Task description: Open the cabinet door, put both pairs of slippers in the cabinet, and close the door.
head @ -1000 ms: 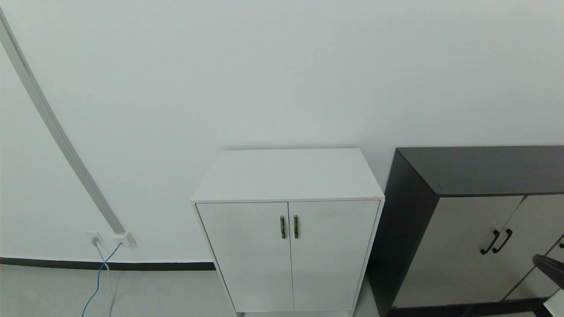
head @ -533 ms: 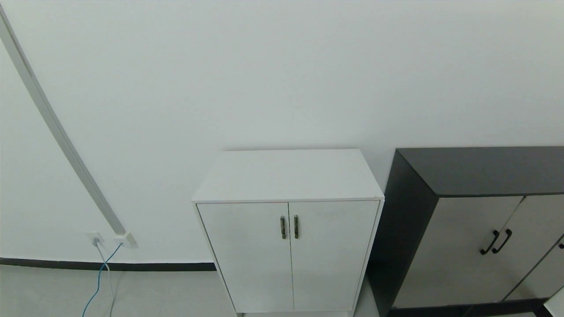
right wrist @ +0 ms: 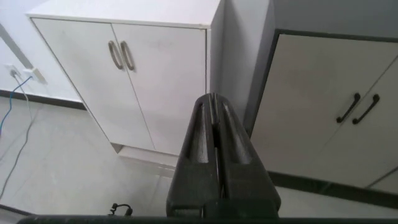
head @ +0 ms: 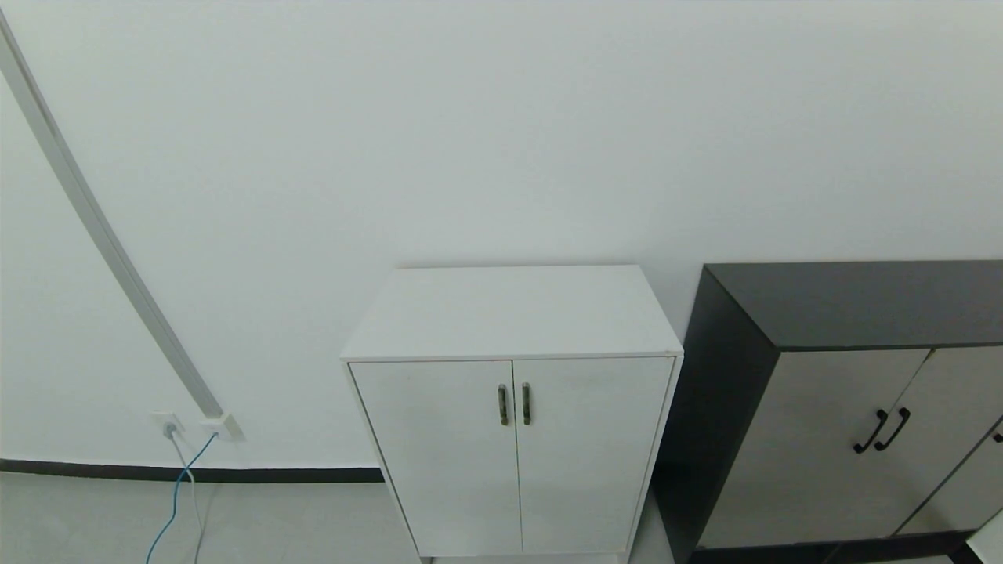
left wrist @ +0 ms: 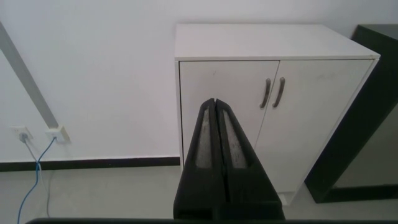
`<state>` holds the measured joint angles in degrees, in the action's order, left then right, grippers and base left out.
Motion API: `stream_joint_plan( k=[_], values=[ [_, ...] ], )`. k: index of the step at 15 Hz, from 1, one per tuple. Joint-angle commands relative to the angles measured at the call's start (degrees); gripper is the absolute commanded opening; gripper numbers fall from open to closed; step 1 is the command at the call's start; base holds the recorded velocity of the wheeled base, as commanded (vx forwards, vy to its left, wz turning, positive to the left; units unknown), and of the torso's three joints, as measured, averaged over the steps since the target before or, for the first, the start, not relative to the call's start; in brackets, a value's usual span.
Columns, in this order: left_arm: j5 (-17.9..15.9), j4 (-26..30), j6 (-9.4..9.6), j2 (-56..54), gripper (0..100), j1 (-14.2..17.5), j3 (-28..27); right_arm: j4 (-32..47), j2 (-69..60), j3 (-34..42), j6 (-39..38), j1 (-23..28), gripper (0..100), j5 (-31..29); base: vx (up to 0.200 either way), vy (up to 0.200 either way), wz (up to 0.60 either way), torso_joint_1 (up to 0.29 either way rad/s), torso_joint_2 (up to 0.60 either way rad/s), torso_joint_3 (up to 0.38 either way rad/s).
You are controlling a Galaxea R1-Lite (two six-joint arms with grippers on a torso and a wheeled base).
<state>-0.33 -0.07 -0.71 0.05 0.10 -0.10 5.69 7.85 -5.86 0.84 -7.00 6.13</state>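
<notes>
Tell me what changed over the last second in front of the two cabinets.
A dark part at the head view's lower right, likely the right gripper, drew back out of sight from before the black cabinet. Nothing was taken hold of or let go. The white cabinet kept both doors shut. The right one and the left gripper have their fingers closed.

The left tool (left wrist: 215, 101) is matte black. Its two long fingers narrow from a broad, blocky base to a blunt point and meet along a thin seam. Both fingers carry recessed grey pads (left wrist: 204, 146) with a fine grain. The right tool (right wrist: 213, 96) has the same black, tapered build, and its own grey pads (right wrist: 199, 137) are set into the fingers.
</notes>
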Motion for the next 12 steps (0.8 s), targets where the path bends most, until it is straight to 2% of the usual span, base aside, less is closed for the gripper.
stream_joint_plan(
  k=[1, 7, 9, 12],
  values=[
    [-0.02, -0.01, 0.0, 0.04, 0, -0.01, 0.01, -0.07, -1.26, 0.68, 0.04, -0.56, 0, -0.07, 0.0, 0.0, 0.0, 0.0, 0.0, 0.0],
    [-0.02, -0.01, 0.0, 0.04, 0, -0.01, 0.01, -1.03, -1.61, 2.44, 0.39, -0.56, 0, -2.88, 0.0, 0.0, 0.0, 0.0, 0.0, 0.0],
    [-0.02, -0.01, 0.0, 0.04, 0, -0.01, 0.01, -5.17, -1.7, 5.25, 0.74, -0.21, 0, -3.85, 0.0, 0.0, 0.0, 0.0, 0.0, 0.0],
    [-0.02, -0.01, 0.0, 0.04, 0, -0.01, 0.01, -5.61, -1.43, 5.78, 0.92, 2.25, 0, -5.78, 0.0, 0.0, 0.0, 0.0, 0.0, 0.0]
  ],
)
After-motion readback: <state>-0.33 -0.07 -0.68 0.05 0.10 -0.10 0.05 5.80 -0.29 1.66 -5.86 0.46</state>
